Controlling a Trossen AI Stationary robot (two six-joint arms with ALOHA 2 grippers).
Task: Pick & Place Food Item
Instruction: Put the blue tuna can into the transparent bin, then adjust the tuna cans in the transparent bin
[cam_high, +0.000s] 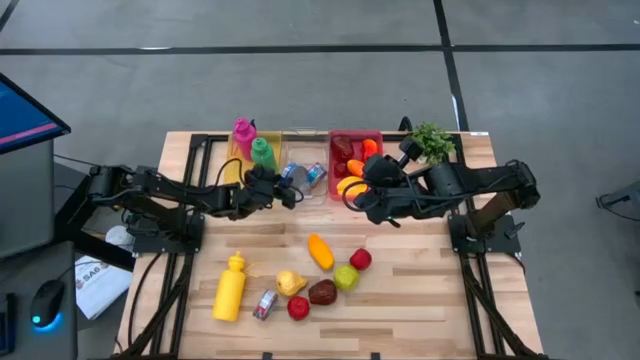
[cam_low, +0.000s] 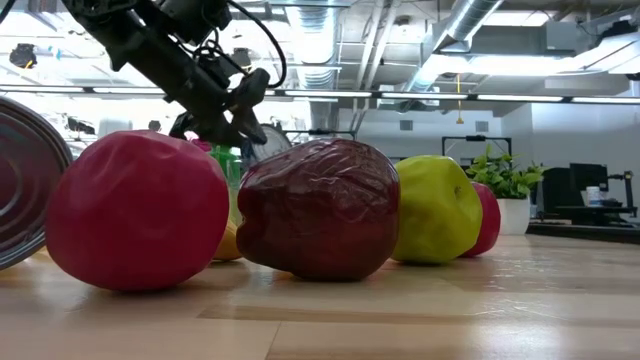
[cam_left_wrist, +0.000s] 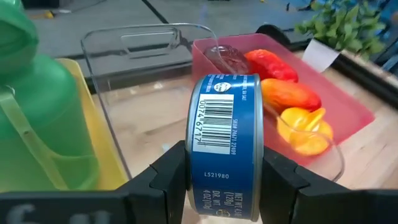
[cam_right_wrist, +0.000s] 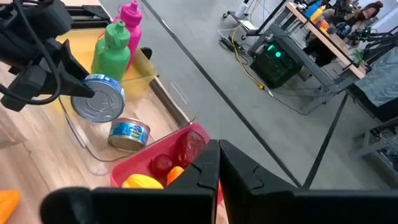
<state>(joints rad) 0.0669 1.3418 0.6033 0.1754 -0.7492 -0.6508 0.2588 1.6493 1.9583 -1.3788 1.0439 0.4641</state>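
Left gripper (cam_left_wrist: 221, 180) clamps blue-labelled metal can (cam_left_wrist: 225, 140), axis level, over clear plastic bin (cam_left_wrist: 146, 46) at table's far edge; right gripper (cam_right_wrist: 219, 180) shut, empty.

Blue can (cam_left_wrist: 225, 146) label: "L521980", barcode digits.

Even, bright overhead light falls on the pale wooden slatted desk (cam_high: 420, 290), with only soft, short shadows under the fruit. In the low view, ceiling strip lights glare white, and the nearest round red fruit (cam_low: 135, 210) and wrinkled dark-red fruit (cam_low: 320, 205) look slightly soft. In the left wrist view, the blue-labelled metal can (cam_left_wrist: 225, 143) is sharp, while the green plastic bottle (cam_left_wrist: 37, 118) beside it blurs.
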